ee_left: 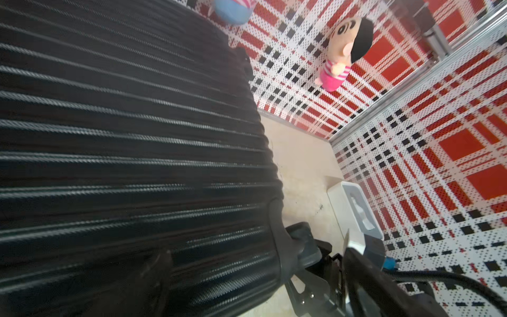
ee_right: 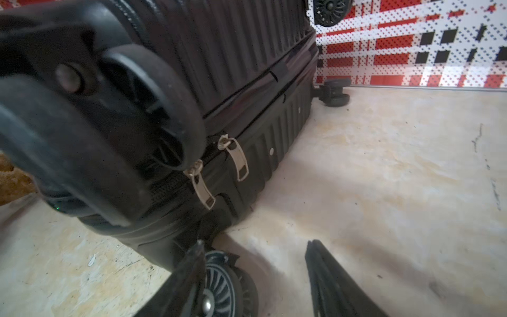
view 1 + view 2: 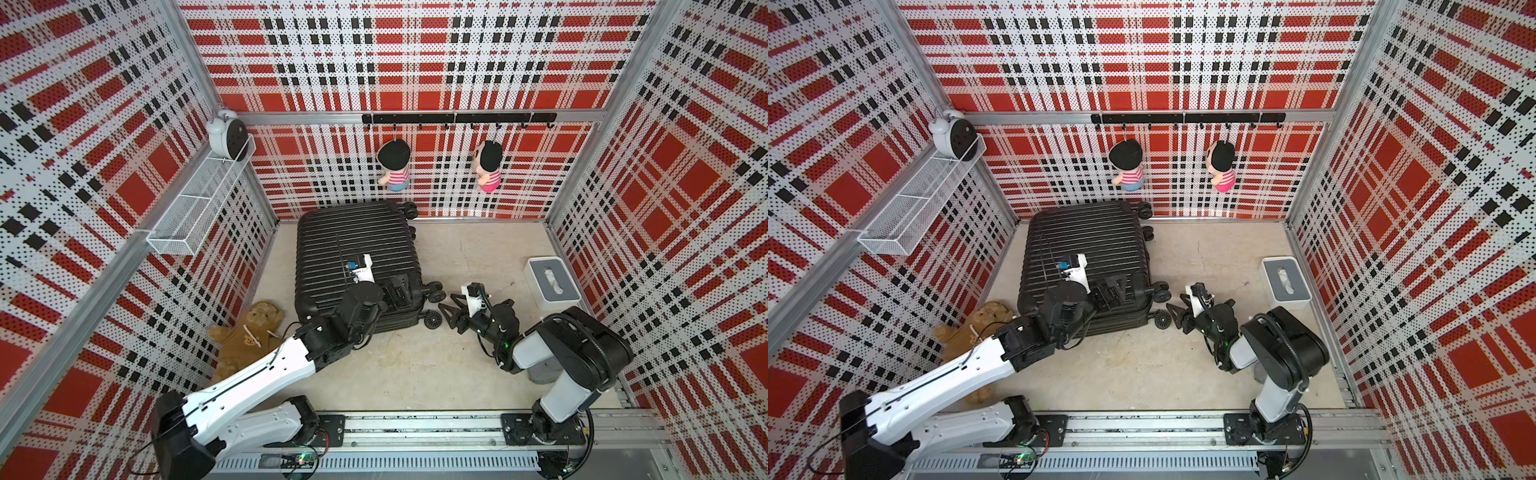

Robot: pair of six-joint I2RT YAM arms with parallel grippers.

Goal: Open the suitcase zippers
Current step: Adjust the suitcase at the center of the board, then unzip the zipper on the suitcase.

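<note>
While the black ribbed suitcase (image 3: 357, 245) lies flat and closed at the back left of the tabletop (image 3: 436, 374), I have the left gripper (image 3: 397, 291) over the near right corner of its top shell, jaws spread and grasping nothing. My right gripper (image 2: 255, 247) sits low on the tabletop just beside that same corner, jaws parted and empty, one finger by a caster wheel (image 2: 219, 288). From the right wrist I see the zippers (image 2: 167, 189) along the seam, their two pale pulls (image 2: 238, 160) hanging side by side, untouched
</note>
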